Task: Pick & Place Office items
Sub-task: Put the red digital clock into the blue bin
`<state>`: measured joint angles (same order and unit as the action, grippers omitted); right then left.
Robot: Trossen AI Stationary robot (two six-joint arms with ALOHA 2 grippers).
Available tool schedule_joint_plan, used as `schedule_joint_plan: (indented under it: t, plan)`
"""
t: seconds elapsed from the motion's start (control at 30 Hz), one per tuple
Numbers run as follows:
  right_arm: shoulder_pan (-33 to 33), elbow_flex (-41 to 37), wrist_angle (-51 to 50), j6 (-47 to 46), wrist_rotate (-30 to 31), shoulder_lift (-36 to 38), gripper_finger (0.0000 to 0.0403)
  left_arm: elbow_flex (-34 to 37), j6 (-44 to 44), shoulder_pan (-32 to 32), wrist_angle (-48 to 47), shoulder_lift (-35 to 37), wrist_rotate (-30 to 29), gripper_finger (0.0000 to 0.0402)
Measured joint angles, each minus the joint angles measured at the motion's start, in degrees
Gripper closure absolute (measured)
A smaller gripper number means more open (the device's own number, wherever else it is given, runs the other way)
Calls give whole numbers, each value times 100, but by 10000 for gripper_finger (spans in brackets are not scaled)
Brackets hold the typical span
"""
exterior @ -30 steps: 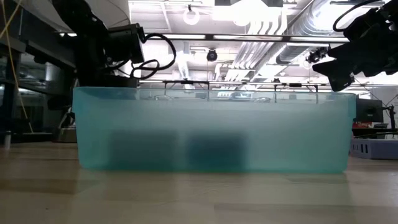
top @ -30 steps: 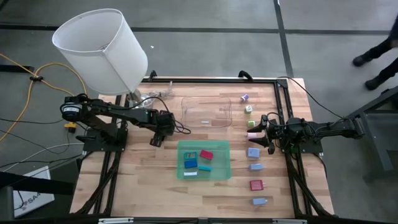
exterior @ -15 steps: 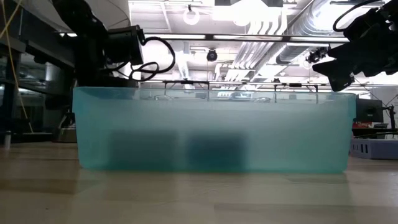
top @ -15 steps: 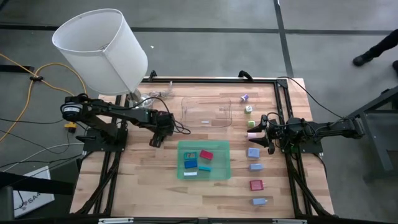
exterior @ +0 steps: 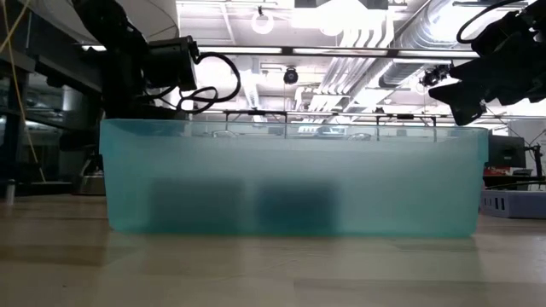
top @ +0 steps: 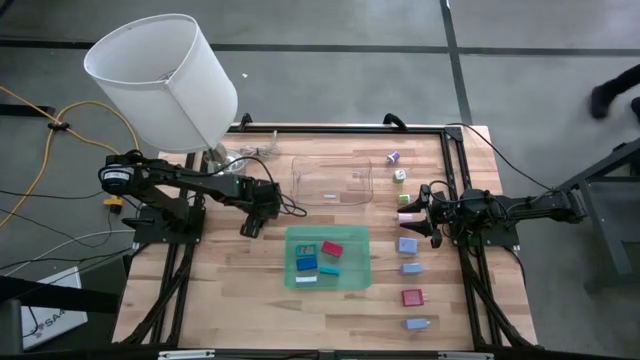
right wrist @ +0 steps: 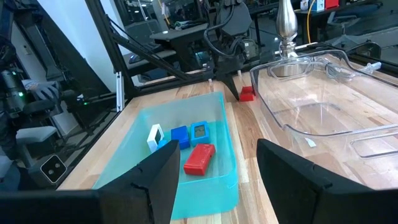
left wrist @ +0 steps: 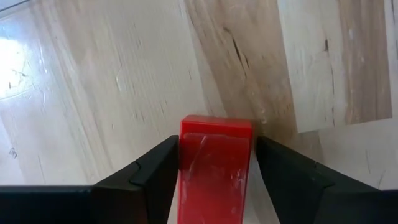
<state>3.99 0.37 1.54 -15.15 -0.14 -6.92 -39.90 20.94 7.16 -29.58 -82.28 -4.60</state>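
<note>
Squarely clamped, glossy red block (left wrist: pixel 214 165) in left gripper (left wrist: pixel 214 186); grained wooden table (left wrist: pixel 112 81).

A green translucent tray (top: pixel 365 255) sits at the centre of the wooden table (top: pixel 250 290). A clear plastic tray (top: pixel 345 165) lies just behind it. A white lampshade (top: pixel 160 80) stands over the table's far-left corner.

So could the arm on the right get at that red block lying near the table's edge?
Probably yes. The red block lies alone on bare wood on the right arm's side, nothing over it, and the right tool is open and empty.
</note>
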Motion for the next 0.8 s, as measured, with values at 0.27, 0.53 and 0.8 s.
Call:
schedule_joint_plan:
  t: [0.27,0.53,0.8]
  plan:
    - [1,-1,2,-1,0,1,201,0,3,0,0,0,-17,240]
    - [1,1,6,1,0,0,201,0,-44,-84,7,0,-222,243]
    - [2,1,9,1,0,2,201,4,-235,-473,-17,266,-670,244]
